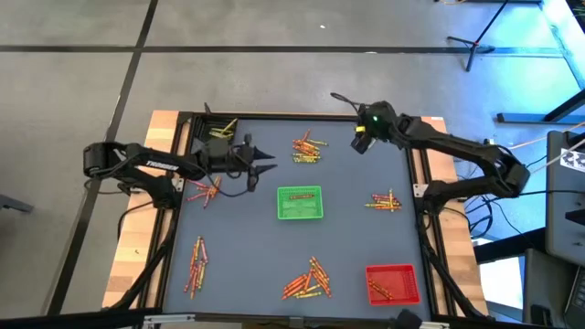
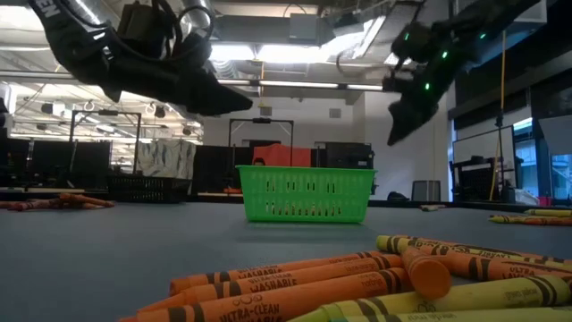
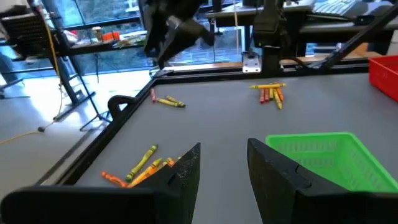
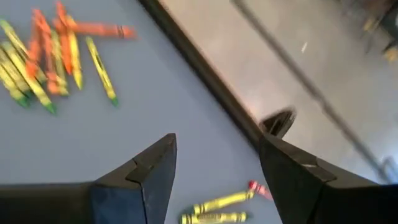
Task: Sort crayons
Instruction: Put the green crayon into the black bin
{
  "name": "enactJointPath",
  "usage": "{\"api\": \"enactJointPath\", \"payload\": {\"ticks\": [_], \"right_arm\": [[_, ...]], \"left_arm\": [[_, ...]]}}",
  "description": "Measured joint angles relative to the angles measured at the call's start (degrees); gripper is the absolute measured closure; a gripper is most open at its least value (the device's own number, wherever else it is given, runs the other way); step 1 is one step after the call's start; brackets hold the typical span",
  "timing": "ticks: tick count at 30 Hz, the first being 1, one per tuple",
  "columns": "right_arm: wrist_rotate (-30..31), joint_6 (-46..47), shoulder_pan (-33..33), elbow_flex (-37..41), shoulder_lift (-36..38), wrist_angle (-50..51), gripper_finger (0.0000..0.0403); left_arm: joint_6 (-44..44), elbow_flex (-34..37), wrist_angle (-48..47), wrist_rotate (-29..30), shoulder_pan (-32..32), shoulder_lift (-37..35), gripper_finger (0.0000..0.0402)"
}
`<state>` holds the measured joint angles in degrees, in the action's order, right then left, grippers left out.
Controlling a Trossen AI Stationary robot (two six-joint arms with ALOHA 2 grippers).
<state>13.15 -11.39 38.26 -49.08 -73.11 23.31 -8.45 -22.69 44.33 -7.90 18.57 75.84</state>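
Both grippers hang empty, fingers apart — the left gripper (image 1: 265, 162) left of the green tray (image 1: 300, 203), the right gripper (image 1: 361, 142) beyond it; crayons (image 1: 309, 149) lie scattered around.

Red, orange, yellow crayons (image 1: 309, 149) lie flat in scattered piles.

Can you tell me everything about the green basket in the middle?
The green basket is a small rectangular tray that looks like plastic, with slotted, see-through walls and an open top. It sits flat and upright on the grey table, near the middle, with bare table all around it. No crayon pile touches it. Neither gripper touches it; the left gripper hovers nearby, open and empty.
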Motion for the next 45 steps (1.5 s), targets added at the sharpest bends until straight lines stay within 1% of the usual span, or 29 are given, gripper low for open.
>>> {"api": "enactJointPath", "payload": {"ticks": [3, 6, 11, 14, 17, 20, 25, 32, 40, 43, 45], "right_arm": [[-2.25, -0.01, 3.59, -2.12, -4.45, 4.49, 0.0178], [-2.42, -0.38, 5.71, -4.73, -9.28, 10.67, 0.0178], [-1.96, 0.35, 6.46, -10.68, -16.56, 21.4, 0.0178], [-1.11, -3.85, 6.39, -13.21, -19.63, 24.77, 0.0178], [-0.63, -11.9, 6.39, -13.57, -21.54, 25.2, 0.0178], [1.12, -20.01, 6.39, -12.66, -22.57, 25.44, 0.0178], [1.37, -26.24, 6.39, -10.97, -23.67, 25.96, 0.0178], [1.53, -29.63, 6.39, -10.78, -26.35, 25.69, 0.0178], [4.28, -30.95, 6.36, -10.82, -30.7, 22.94, 0.0178], [4.35, -30.98, 6.35, -11.0, -31.46, 23.23, 0.0187], [4.31, -31.0, 6.34, -10.97, -31.51, 23.27, 0.0204]], "left_arm": [[-1.15, 0.02, 0.02, 0.04, -0.96, 0.02, 0.0285], [-1.75, 0.02, 0.01, 1.31, -1.16, 0.02, 0.0285], [-2.42, 0.02, 0.0, 3.08, -1.14, 0.03, 0.0285], [-2.42, 0.02, -0.02, 3.1, -1.18, 0.02, 0.0285], [-2.3, 0.02, -0.06, 2.99, -1.19, 0.04, 0.0285], [-2.16, 0.02, -0.13, 2.95, -1.16, 0.02, 0.0285], [-2.14, 0.02, -0.17, 2.89, -1.16, 0.02, 0.0285], [-2.18, 0.02, -0.15, 2.89, -1.16, 0.02, 0.0285], [-2.18, 0.02, -0.15, 2.87, -1.16, 0.02, 0.0285], [-2.18, 0.02, -0.15, 2.86, -1.16, 0.02, 0.0285], [-2.18, 0.02, -0.16, 2.86, -1.16, 0.03, 0.0285]]}}
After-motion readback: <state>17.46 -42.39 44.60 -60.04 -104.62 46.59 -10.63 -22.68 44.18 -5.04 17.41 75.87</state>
